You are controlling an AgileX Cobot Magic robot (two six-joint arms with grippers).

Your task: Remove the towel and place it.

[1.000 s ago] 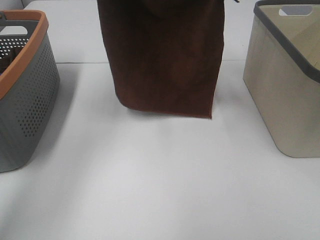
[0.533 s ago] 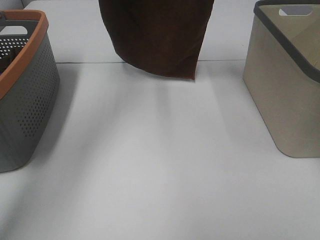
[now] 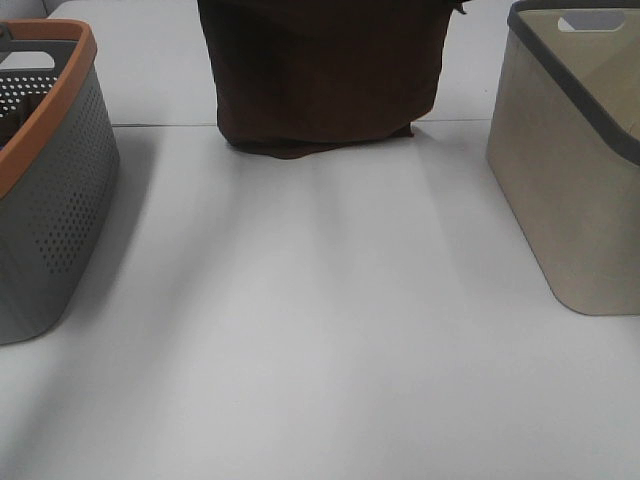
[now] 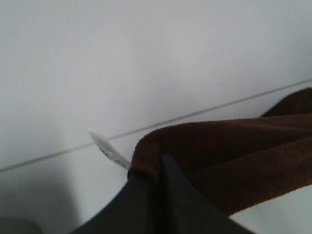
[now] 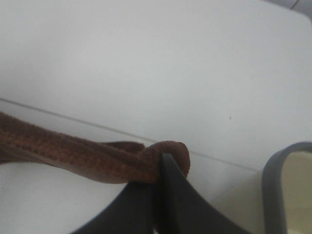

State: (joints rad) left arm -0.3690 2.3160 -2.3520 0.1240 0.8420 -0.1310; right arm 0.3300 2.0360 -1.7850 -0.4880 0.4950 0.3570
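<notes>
The dark brown towel [image 3: 320,75] hangs as a sheet at the far middle of the white table [image 3: 320,320]. Its lower edge is bunched on the tabletop. Both grippers are above the top edge of the exterior high view. In the left wrist view my left gripper [image 4: 158,165] is shut on one upper corner of the towel [image 4: 219,161], beside its small white tag [image 4: 109,151]. In the right wrist view my right gripper [image 5: 163,163] is shut on the other corner of the towel [image 5: 87,156].
A grey perforated basket with an orange rim [image 3: 50,190] stands at the left edge. A beige basket with a dark grey rim [image 3: 570,170] stands at the right, and its rim [image 5: 273,195] shows close to my right gripper. A seam [image 3: 160,125] crosses the table under the towel.
The towel swung away toward the far side, and its hanging lower edge came down. That edge now folds onto the table instead of dangling free.
</notes>
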